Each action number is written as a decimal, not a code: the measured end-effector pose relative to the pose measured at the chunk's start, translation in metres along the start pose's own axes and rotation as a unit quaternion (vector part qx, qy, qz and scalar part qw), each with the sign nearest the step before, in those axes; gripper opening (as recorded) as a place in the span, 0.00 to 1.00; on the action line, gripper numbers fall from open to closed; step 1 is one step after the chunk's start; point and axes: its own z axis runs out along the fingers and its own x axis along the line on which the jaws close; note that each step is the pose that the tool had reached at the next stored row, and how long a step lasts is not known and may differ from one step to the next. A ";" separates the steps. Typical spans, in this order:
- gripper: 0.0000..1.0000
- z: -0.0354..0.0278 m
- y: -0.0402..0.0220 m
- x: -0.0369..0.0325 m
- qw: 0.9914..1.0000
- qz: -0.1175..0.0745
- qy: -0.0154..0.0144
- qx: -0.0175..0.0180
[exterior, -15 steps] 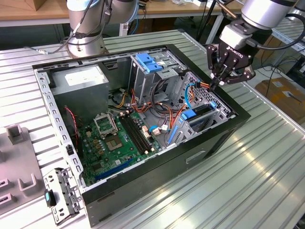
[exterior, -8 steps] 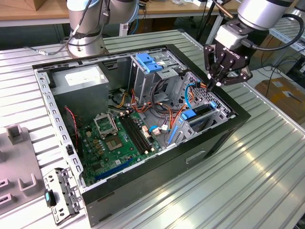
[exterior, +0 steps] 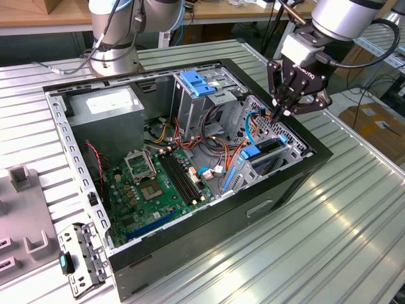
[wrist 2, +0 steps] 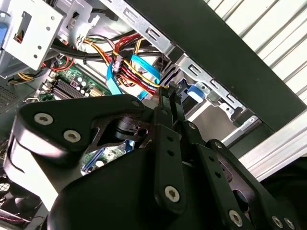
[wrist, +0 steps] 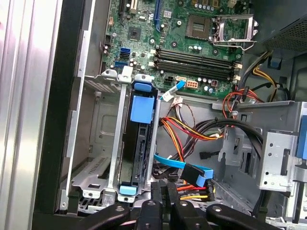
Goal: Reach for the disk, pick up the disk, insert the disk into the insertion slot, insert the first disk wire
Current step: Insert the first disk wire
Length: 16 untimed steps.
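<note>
Where the ribbed metal table (exterior: 342, 240) lies closest, the open black computer case (exterior: 190, 253) rests on its side with the green motherboard (exterior: 152, 183) face up; white lettering is printed across the board, too small to make out. Further in, towards the exterior view's right, the disk (wrist: 139, 143) is seated edge-up in the insertion slot (wrist: 93, 139), its blue carrier tabs showing at both ends and the grey perforated metal close on either side. Directly over the slot's far end hangs the gripper (exterior: 279, 115), its black fingers (wrist 2: 169, 103) drawn together with no gap visible between them; whether they pinch anything I cannot tell. Just beside the fingertips in the first wrist view, a flat blue cable (wrist: 170, 163) ends in a black connector (wrist: 197, 176) amid red, yellow and orange wires. Beyond stands the taller cage with its blue cap (exterior: 196, 82), then the grey power supply (exterior: 104, 111) carrying a white label (exterior: 109, 101) whose print is unreadable.
</note>
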 end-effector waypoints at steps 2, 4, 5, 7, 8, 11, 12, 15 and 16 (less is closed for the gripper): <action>0.16 0.0000 0.0008 0.0001 1.000 0.002 0.000 0.000; 0.16 0.0000 0.0015 0.0002 1.000 0.005 0.000 0.000; 0.16 0.0000 0.0017 0.0004 1.000 0.007 0.000 0.000; 0.16 0.0001 0.0020 0.0007 1.000 0.010 0.000 0.000; 0.16 0.0001 0.0021 0.0009 1.000 0.012 0.000 0.000; 0.16 0.0002 0.0025 0.0015 1.000 0.018 0.000 0.001; 0.16 0.0002 0.0027 0.0017 1.000 0.021 0.000 0.001; 0.16 0.0002 0.0028 0.0017 1.000 0.023 0.000 0.001; 0.16 0.0002 0.0028 0.0017 1.000 0.023 0.000 0.001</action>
